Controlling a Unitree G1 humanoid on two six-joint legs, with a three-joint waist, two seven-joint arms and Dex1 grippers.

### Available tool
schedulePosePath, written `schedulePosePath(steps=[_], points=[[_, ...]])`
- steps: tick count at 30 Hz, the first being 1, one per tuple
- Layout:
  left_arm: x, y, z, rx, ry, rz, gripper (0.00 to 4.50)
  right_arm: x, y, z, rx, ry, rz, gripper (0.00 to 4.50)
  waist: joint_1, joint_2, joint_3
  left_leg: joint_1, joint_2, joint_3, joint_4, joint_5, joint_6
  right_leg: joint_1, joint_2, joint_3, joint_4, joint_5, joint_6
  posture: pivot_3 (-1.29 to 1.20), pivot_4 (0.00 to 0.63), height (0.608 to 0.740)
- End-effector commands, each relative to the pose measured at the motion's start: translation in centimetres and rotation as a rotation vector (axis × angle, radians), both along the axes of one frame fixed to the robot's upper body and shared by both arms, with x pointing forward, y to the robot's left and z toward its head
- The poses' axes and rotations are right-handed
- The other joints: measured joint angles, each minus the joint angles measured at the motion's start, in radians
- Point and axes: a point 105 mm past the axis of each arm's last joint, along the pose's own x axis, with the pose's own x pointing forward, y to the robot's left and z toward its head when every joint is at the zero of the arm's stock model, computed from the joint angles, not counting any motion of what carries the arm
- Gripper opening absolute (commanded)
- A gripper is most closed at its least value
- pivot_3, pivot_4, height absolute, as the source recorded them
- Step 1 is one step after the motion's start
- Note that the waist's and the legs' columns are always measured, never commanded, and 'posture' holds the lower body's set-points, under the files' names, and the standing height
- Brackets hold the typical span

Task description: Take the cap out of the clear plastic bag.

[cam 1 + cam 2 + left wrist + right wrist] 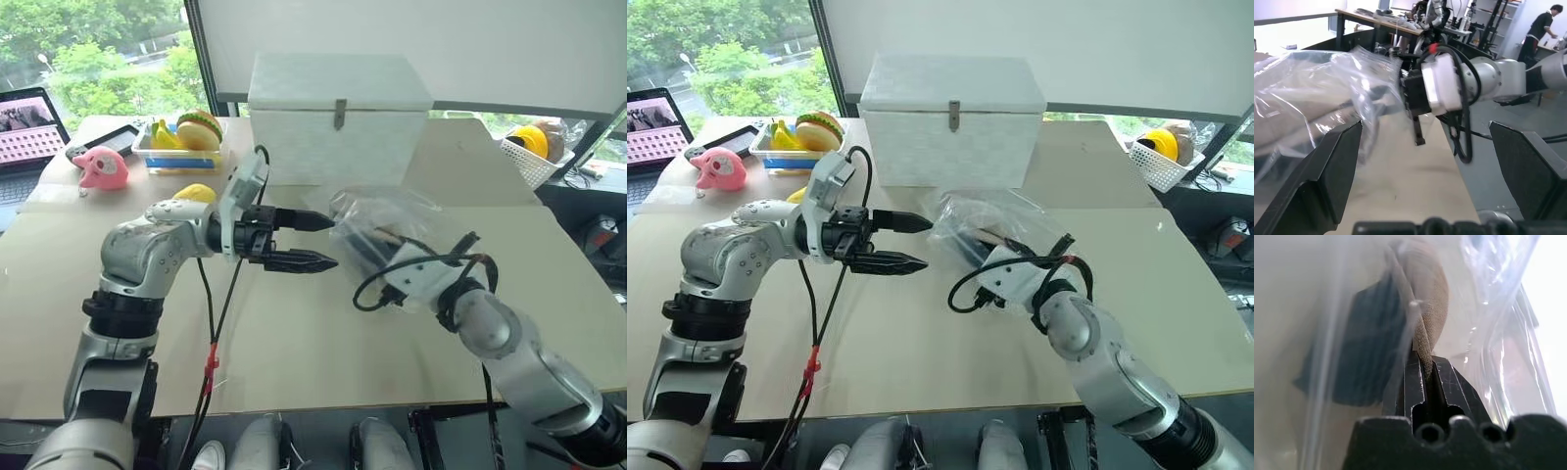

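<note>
Nearest the robot, the right gripper (1426, 363) reaches forward into the mouth of the crinkly, glossy clear plastic bag (392, 220), its two black fingers (1413, 382) clenched on a fold of the soft beige-tan fabric cap (1427, 298); the wrist view shows the woven tan cloth pinched between the fingertips, with the cap's dark lining beside it and transparent film all around. The cap lies inside the bag, which rests wrinkled on the pale beige tabletop (294, 343) near its middle, in front of the box. To the robot's left of the bag, the left gripper (315, 241) points sideways toward it, its black fingers (304, 220) spread wide and released, holding nothing, the tips close to the bag's edge but apart from it. Behind the bag stands a white rectangular lidded box with a small metal latch (338, 117). Farther back on the left sit a yellow lemon-shaped toy (195, 193), a pink pig-like toy (101, 167), and a shallow tray with a toy burger and bananas (181, 137), with an open laptop (29, 127) at the table's far left. At the far right stands a white mesh basket with a yellow object in it (534, 157).
</note>
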Motion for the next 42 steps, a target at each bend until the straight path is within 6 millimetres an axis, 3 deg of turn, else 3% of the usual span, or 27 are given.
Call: schedulePosePath(steps=[1,4,7,11,14,16,24,30,33,39,42], points=[[0.8,-0.1,1.6,-0.023,-0.039,0.014,4.45,-2.0,0.6,-7.4,-0.207,0.244,0.113,0.0,0.0,-0.001,-0.001,0.001,0.0,0.0,0.0,0.0,0.0,0.0,0.0,0.0,0.0,0.0,0.0,0.0,0.15,0.723],[1.5,-0.2,2.4,-0.038,-0.057,0.027,4.45,-2.5,0.8,-9.1,-0.305,0.25,0.16,0.0,0.0,-0.006,-0.004,0.004,0.0,-0.001,0.0,-0.002,-0.001,0.001,0.0,0.0,-0.001,0.0,0.0,0.0,0.15,0.723],[2.3,-0.9,1.7,0.025,-0.112,0.057,4.45,-2.4,1.1,-9.9,-0.34,0.248,0.177,0.0,0.0,-0.011,-0.013,0.006,0.0,-0.001,0.0,-0.005,-0.007,0.002,-0.001,0.0,-0.001,0.0,0.0,0.0,0.15,0.723],[1.0,-1.8,-1.7,0.203,-0.195,-0.024,4.45,-1.8,1.0,-9.4,-0.343,0.238,0.163,0.0,0.0,-0.011,-0.019,0.007,0.001,-0.001,-0.001,-0.006,-0.01,0.003,-0.001,0.001,-0.001,0.0,-0.001,0.0,0.15,0.723],[-0.4,-1.2,-5.5,0.356,-0.236,-0.107,4.45,-1.4,0.8,-8.7,-0.316,0.23,0.136,0.0,-0.001,-0.01,-0.02,0.007,0.001,-0.001,-0.001,-0.007,-0.011,0.003,-0.001,0.002,-0.001,0.001,-0.002,0.0,0.15,0.723],[-0.8,-1.1,-6.5,0.385,-0.238,-0.133,4.45,-1.3,0.7,-8.4,-0.304,0.226,0.127,0.0,0.001,-0.008,-0.021,0.008,0.002,-0.001,-0.002,-0.008,-0.012,0.002,-0.002,0.002,-0.002,0.001,-0.005,0.0,0.15,0.723],[3.9,-2.1,-7.1,0.418,-0.403,0.148,4.45,-1.1,1.0,-6.7,-0.263,0.196,0.111,0.0,0.025,-0.008,-0.021,0.007,0.002,-0.002,-0.002,-0.012,-0.004,0.001,-0.003,0.002,-0.004,0.001,-0.004,0.0,0.15,0.723],[6.1,-2.9,-5.9,0.333,-0.365,0.295,4.45,-1.4,0.5,-7.5,-0.267,0.222,0.092,0.0,0.024,-0.008,-0.021,0.004,0.002,-0.002,-0.002,-0.012,-0.004,0.0,-0.002,0.001,-0.004,0.002,-0.006,0.0,0.15,0.723],[6.4,-3.2,-5.9,0.311,-0.331,0.326,3.68,-1.4,0.5,-7.4,-0.258,0.222,0.086,0.0,0.027,-0.008,-0.021,0.005,0.002,-0.002,-0.002,-0.012,-0.003,0.001,-0.002,0.001,-0.004,0.002,-0.006,0.0,0.15,0.723],[6.6,-3.5,-5.7,0.304,-0.333,0.334,1.54,-1.4,0.2,-7.5,-0.251,0.226,0.069,0.0,0.03,-0.008,-0.021,0.003,0.002,-0.003,-0.002,-0.012,-0.004,0.0,-0.002,0.0,-0.005,0.001,-0.004,0.0,0.15,0.723],[6.7,-3.5,-5.6,0.303,-0.33,0.34,0.8,-1.5,0.3,-7.5,-0.247,0.227,0.068,0.0,0.031,-0.007,-0.02,0.003,0.002,-0.003,-0.002,-0.012,-0.004,0.0,-0.002,-0.001,-0.005,0.001,-0.004,0.0,0.15,0.723]])
